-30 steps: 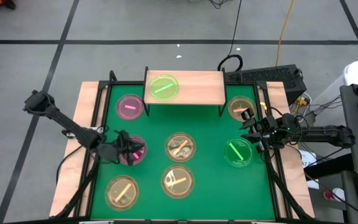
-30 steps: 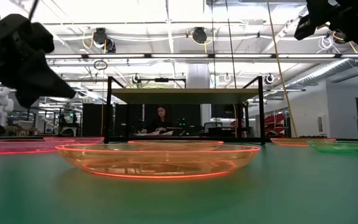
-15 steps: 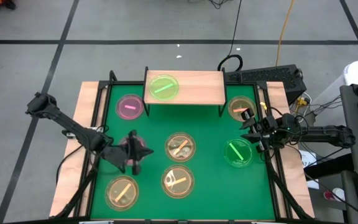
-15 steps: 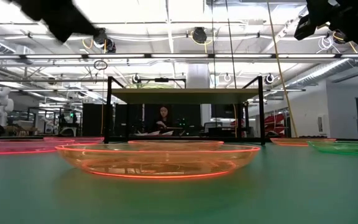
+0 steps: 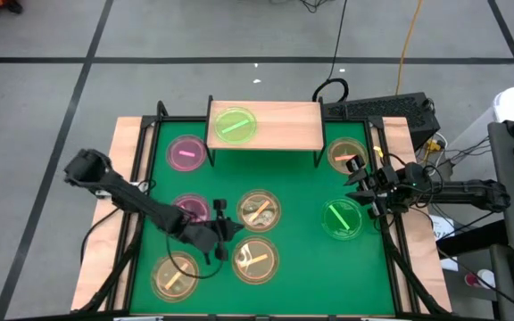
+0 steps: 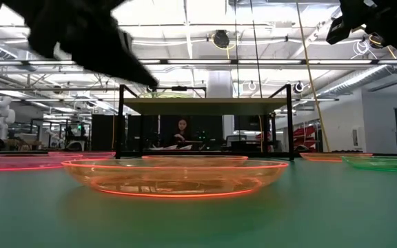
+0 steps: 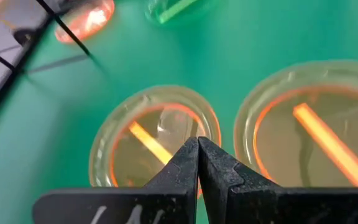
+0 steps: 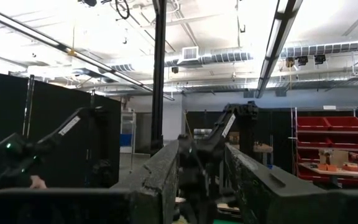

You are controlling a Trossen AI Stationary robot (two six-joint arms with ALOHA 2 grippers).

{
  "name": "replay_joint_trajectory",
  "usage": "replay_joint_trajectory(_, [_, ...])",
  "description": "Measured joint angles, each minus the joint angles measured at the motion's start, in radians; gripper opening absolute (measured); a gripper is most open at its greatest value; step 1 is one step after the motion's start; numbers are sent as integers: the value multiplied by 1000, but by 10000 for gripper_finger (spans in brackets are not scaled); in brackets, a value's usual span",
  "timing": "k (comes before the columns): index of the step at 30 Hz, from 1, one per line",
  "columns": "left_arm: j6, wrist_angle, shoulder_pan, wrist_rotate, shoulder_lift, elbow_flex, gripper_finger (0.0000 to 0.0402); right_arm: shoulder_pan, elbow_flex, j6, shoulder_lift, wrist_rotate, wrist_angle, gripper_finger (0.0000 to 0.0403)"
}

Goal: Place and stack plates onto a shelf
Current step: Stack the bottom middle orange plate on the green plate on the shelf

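Observation:
My left gripper [image 5: 230, 230] is shut and empty. It hangs over the table between two amber plates, the farther one [image 5: 259, 210] and the nearer one [image 5: 255, 259]. Both show past its fingertips in the left wrist view, the farther [image 7: 154, 137] and the nearer [image 7: 316, 143]. A pink plate [image 5: 190, 209] lies on the table just left of it. A green plate [image 5: 236, 125] rests on the left half of the light-wood shelf [image 5: 284, 125]. My right gripper [image 5: 359, 187] is open and empty, held high at the table's right edge.
More plates lie on the green table: a pink one [image 5: 187, 153] by the shelf, an amber one [image 5: 175, 274] near left, an amber one [image 5: 346, 154] far right and a green one [image 5: 342, 218] at right. The shelf's black legs [image 6: 120, 124] stand at the far edge.
My left gripper has gone from above the pink plate toward the table's right and slightly nearer, and now hangs between the two middle amber plates. The pink plate lies where it was. My right arm has kept still.

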Motion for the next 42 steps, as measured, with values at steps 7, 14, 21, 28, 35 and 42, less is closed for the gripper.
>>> replay_joint_trajectory(7, [0, 34, 1, 0, 121, 0, 14, 0, 0, 0, 0, 0, 0, 114])
replay_joint_trajectory(14, [-2, 142, -54, 9, 132, 2, 14, 0, 0, 0, 0, 0, 0, 114])
replay_joint_trajectory(21, [73, -60, -217, 11, 153, 211, 14, 0, 0, 0, 0, 0, -1, 114])
replay_joint_trajectory(28, [138, -361, -326, -65, 291, 503, 14, 0, 0, 0, 0, 0, -2, 114])
replay_joint_trajectory(35, [67, -367, -323, -24, 375, 538, 15, 0, 0, 0, 0, 0, -13, 114])
replay_joint_trajectory(42, [20, -344, -307, 19, 394, 536, 46, 0, 0, 0, 0, 0, -15, 114])
